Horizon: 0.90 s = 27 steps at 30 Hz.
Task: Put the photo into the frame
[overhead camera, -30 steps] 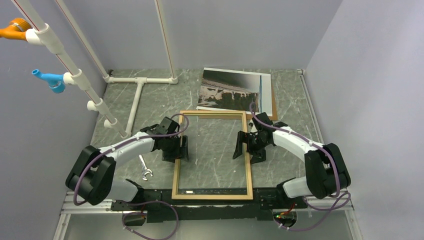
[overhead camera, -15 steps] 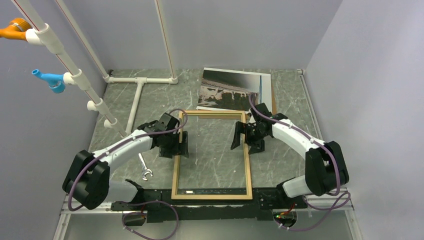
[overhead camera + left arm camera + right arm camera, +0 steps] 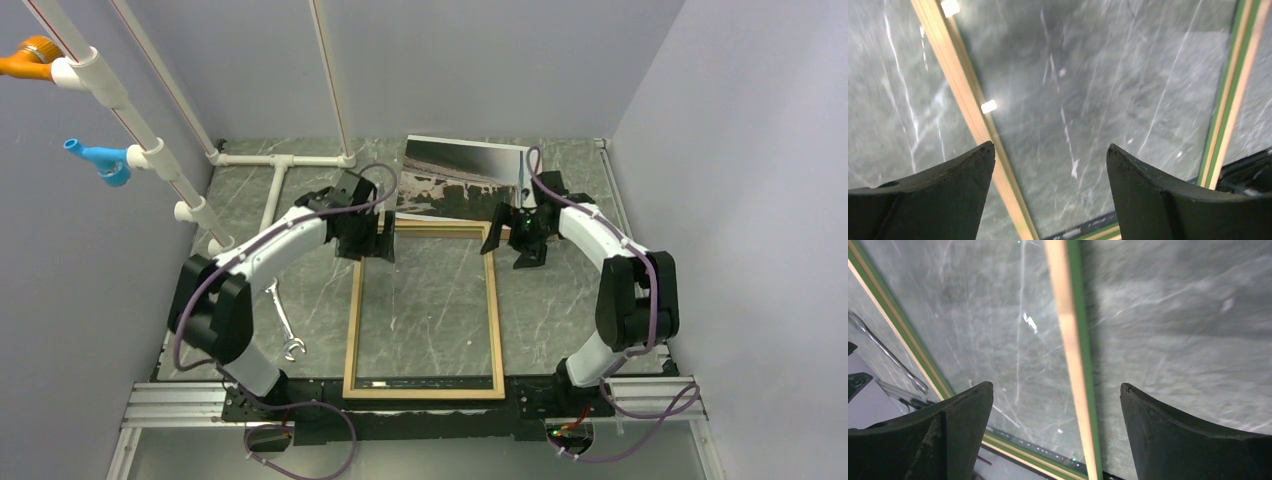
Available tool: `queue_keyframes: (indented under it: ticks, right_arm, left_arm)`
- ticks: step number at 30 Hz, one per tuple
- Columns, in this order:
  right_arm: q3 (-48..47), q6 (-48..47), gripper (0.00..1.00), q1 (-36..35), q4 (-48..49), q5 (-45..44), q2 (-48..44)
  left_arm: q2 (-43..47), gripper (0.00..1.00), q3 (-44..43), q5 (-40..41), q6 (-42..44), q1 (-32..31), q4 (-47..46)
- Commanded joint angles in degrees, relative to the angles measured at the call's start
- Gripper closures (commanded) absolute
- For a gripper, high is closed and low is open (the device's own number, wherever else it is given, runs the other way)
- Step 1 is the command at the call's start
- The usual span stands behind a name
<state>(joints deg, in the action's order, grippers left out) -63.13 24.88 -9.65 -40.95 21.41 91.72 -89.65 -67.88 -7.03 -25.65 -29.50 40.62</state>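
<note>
The left fingers (image 3: 373, 243) are spread wide and hold nothing. The frame (image 3: 972, 107) lies below them, its tan side rail running under the gap close to one finger. The right fingers (image 3: 506, 236) are also wide apart and empty, and the frame's opposite rail passes between them. Neither pair touches the wood. The photo (image 3: 455, 175) lies picture-up on the counter (image 3: 580, 300) just beyond both pairs, outside the frame.
</note>
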Motion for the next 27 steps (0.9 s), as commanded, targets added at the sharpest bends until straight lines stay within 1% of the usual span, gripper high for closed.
queue_keyframes:
  ticks: [1, 7, 12, 13, 14, 15, 16, 18, 23, 27]
  right_arm:
    - [-4.5, -2.7, 0.0, 6.1, 1.0, 2.6, 3.4]
    - [-9.8, -2.4, 0.0, 12.4, 3.3, 3.1, 9.2]
    - [-16.1, 0.1, 0.0, 17.0, 4.8, 5.1, 14.7]
    - [-17.4, 0.5, 0.0, 17.6, 5.0, 5.2, 15.7]
    - [-18.5, 0.8, 0.0, 18.1, 5.1, 5.0, 16.9]
    - [-19.8, 0.9, 0.0, 18.5, 4.9, 4.8, 18.0]
    - [-21.0, 1.0, 0.0, 19.1, 4.4, 4.5, 19.2]
    - [-23.7, 1.1, 0.0, 19.9, 3.1, 4.2, 21.5]
    - [-27.9, 2.0, 0.0, 21.4, 3.6, 4.6, 24.9]
    - [-30.3, 3.1, 0.0, 21.6, 4.4, 5.2, 27.9]
  left_arm:
    - [-6.5, 0.15, -9.3, -4.9, 3.6, 2.3, -1.1]
    - [-15.9, 0.15, -18.8, -14.3, 3.7, 6.4, -3.2]
    - [-23.5, 0.12, -26.9, -17.3, 3.0, 8.0, -4.3]
    - [-25.0, 0.11, -28.4, -18.3, 2.4, 8.2, -4.7]
    - [-26.3, 0.04, -30.0, -19.0, 1.9, 8.3, -5.3]
    - [-27.4, 0.01, -31.1, -19.5, 1.1, 8.4, -6.1]
    - [-28.6, 0.01, -32.7, -20.0, 0.4, 8.5, -7.0]
    - [-31.1, 0.01, -34.8, -20.5, -1.1, 8.7, -8.9]
    - [-35.8, 0.01, -38.7, -22.2, -5.9, 9.2, -13.9]
    - [-38.6, 0.04, -42.9, -19.0, -7.1, 9.4, -14.8]
